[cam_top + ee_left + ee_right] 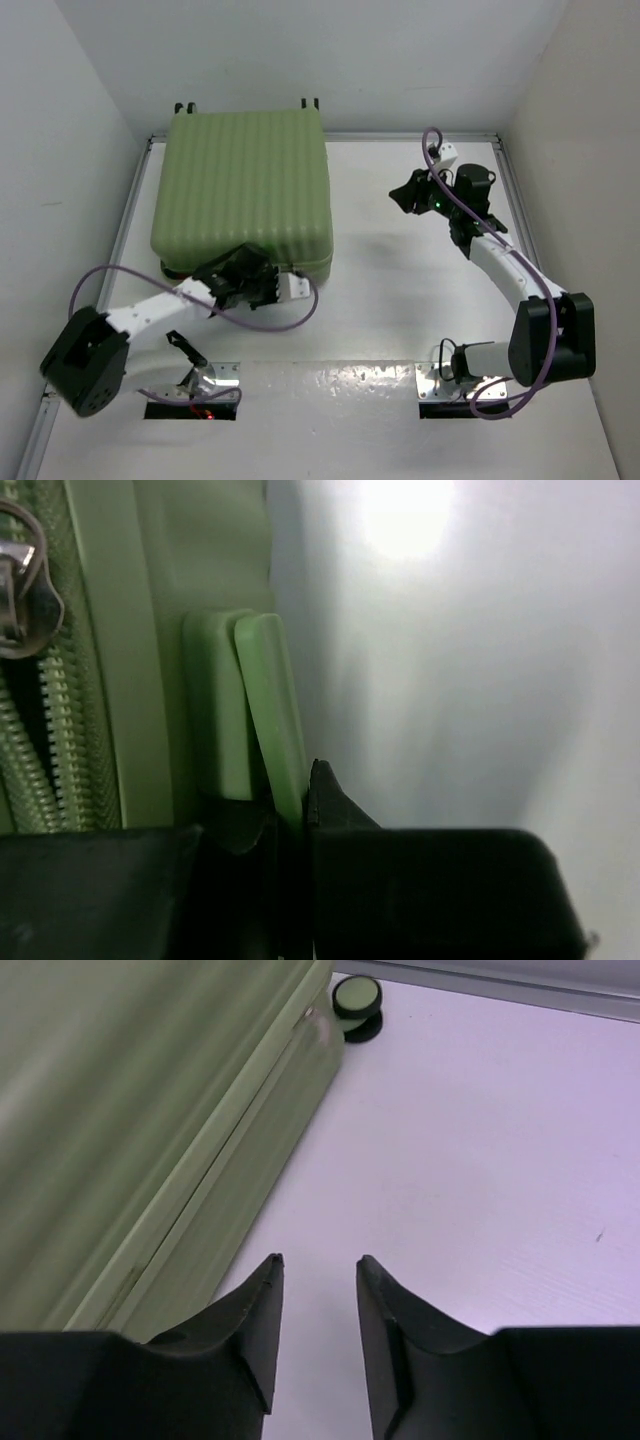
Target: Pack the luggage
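Pinching a green tab [270,710] on the luggage [245,190], left end effector [290,830] closed.

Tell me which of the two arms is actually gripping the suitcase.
The left arm: its fingers pinch a green tab on the luggage's near edge. The right arm's fingers stand open over the table, holding nothing.

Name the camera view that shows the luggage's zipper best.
Left wrist: the zipper runs along its left edge, teeth and metal pull distinct. Top external shows the whole luggage but its seam is too small for teeth. Right wrist shows only a blurred side wall and one wheel.
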Robot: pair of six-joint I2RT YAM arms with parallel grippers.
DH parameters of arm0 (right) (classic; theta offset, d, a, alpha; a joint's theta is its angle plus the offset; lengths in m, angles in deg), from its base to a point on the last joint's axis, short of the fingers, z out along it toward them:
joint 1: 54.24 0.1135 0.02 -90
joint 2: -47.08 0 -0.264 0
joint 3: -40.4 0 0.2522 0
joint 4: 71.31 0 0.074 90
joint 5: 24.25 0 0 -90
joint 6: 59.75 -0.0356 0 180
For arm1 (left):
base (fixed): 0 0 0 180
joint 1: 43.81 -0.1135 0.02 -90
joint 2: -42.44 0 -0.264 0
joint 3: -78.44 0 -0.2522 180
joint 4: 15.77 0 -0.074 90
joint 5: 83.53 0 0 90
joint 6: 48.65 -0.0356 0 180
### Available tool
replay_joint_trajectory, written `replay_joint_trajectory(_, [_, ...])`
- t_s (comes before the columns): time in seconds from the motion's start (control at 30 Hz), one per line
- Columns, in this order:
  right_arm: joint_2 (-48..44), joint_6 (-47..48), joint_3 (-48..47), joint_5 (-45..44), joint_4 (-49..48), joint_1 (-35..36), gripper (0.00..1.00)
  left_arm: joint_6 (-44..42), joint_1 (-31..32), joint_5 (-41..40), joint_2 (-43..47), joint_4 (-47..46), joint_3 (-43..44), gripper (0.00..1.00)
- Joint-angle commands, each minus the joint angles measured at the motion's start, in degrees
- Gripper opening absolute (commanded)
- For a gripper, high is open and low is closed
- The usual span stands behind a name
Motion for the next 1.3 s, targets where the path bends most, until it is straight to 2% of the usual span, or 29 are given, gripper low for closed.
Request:
replay_joint_trajectory(0.0, [-1.1, -1.8, -1.8, -0.8, -0.8, -0.5, 0.34, -15.0, 5.9, 16.9, 8.6, -2.9, -0.5, 0.00])
replay_joint_trajectory(0.03, [-1.8, -1.7, -1.6, -0.7, 0.3, -0.5, 0.33, -19.7, 6.5, 18.6, 8.6, -0.7, 0.0, 0.00])
replay_joint_trajectory(0.1, [-2.8, -1.0, -1.1, -0.7, 1.4, -0.6, 0.33, -19.7, 7.0, 24.8, 6.9, -0.7, 1.5, 0.00])
replay_joint_trajectory(0.17, [-4.1, -0.4, -1.0, -1.5, 4.3, 0.0, 0.31, -20.9, 10.7, 28.1, 6.9, -1.2, 2.7, 0.00])
replay_joint_trajectory(0.2, [-4.7, -0.4, -1.2, -2.7, 5.3, 0.4, 0.31, -20.9, 12.2, 28.1, 6.4, -2.4, 2.7, 0.00])
replay_joint_trajectory(0.23, [-6.0, -0.8, -1.7, -3.0, 7.1, 0.7, 0.35, -15.4, 15.0, 27.0, 6.4, -7.0, 2.2, 0.01])
replay_joint_trajectory(0.27, [-6.3, -0.9, -2.2, -3.1, 9.2, 0.8, 0.38, -11.9, 16.0, 24.1, 6.4, -8.7, 2.7, 0.34])
replay_joint_trajectory(0.3, [-6.7, -0.5, -2.5, -3.2, 10.0, 1.1, 0.41, -9.6, 16.6, 24.1, 5.3, -8.7, 4.0, 0.51])
replay_joint_trajectory(0.33, [-7.7, -0.1, -2.5, -3.3, 10.7, 1.4, 0.45, -7.8, 16.6, 24.1, 5.3, -7.1, 5.6, 0.63])
replay_joint_trajectory(0.37, [-8.1, 0.1, -2.4, -3.3, 11.5, 1.4, 0.45, -3.9, 16.0, 25.1, 5.3, -7.1, 8.0, 0.99])
replay_joint_trajectory(0.47, [-8.6, 0.6, -1.6, -3.1, 11.7, 0.8, 0.46, 1.4, 14.6, 26.6, 10.9, -9.3, 9.9, 1.00])
replay_joint_trajectory(0.57, [-6.3, -1.2, -2.0, -2.4, 11.6, -0.3, 0.46, 5.5, 14.6, 23.8, 18.3, -12.3, 13.1, 1.00])
replay_joint_trajectory(0.73, [-2.7, -2.4, -5.0, -2.0, 10.4, -0.6, 0.45, 4.7, 13.9, 20.4, 25.1, -9.2, 19.2, 1.00])
replay_joint_trajectory(0.8, [-1.4, -2.2, -7.0, -2.0, 11.0, -0.7, 0.44, 4.7, 13.9, 16.3, 28.2, -9.2, 21.1, 1.00])
replay_joint_trajectory(0.9, [0.2, -1.7, -7.6, -2.8, 11.1, -0.6, 0.42, -1.0, 13.9, 13.5, 30.2, -4.6, 23.4, 1.00])
replay_joint_trajectory(0.93, [0.3, -1.8, -7.6, -2.8, 11.1, -0.1, 0.42, -0.5, 13.9, 10.9, 30.2, -4.6, 23.4, 1.00])
replay_joint_trajectory(0.97, [0.5, -1.9, -7.6, -3.3, 11.1, -0.1, 0.42, 2.7, 13.9, 6.9, 31.0, -5.8, 24.1, 1.00])
replay_joint_trajectory(1.0, [1.0, -2.2, -7.8, -3.7, 11.1, 0.1, 0.42, 9.5, 13.4, 1.6, 30.1, -7.6, 25.9, 1.00])
replay_joint_trajectory(1.03, [1.2, -2.0, -7.8, -4.2, 11.2, 0.1, 0.42, 12.2, 13.4, -10.8, 28.9, -7.6, 27.6, 1.00])
replay_joint_trajectory(1.07, [1.5, -2.0, -8.0, -4.7, 11.2, 0.3, 0.42, 14.3, 12.8, -18.0, 27.3, -6.6, 29.6, 0.96])
replay_joint_trajectory(1.1, [2.6, -1.9, -8.8, -4.9, 11.3, 0.2, 0.41, 16.5, 12.2, -25.8, 25.6, -5.7, 31.3, 0.89])
replay_joint_trajectory(1.13, [3.0, -1.5, -9.2, -5.6, 12.1, 0.5, 0.41, 20.5, 10.2, -38.5, 22.5, -4.6, 34.1, 0.73])
replay_joint_trajectory(1.2, [4.5, -1.8, -11.1, -6.3, 12.5, 0.7, 0.40, 22.1, 6.7, -44.8, 21.8, -4.6, 34.1, 0.60])
replay_joint_trajectory(1.27, [6.8, -2.6, -12.7, -6.5, 12.6, 0.5, 0.37, 26.7, 0.7, -46.2, 21.8, -3.5, 33.6, 0.51])
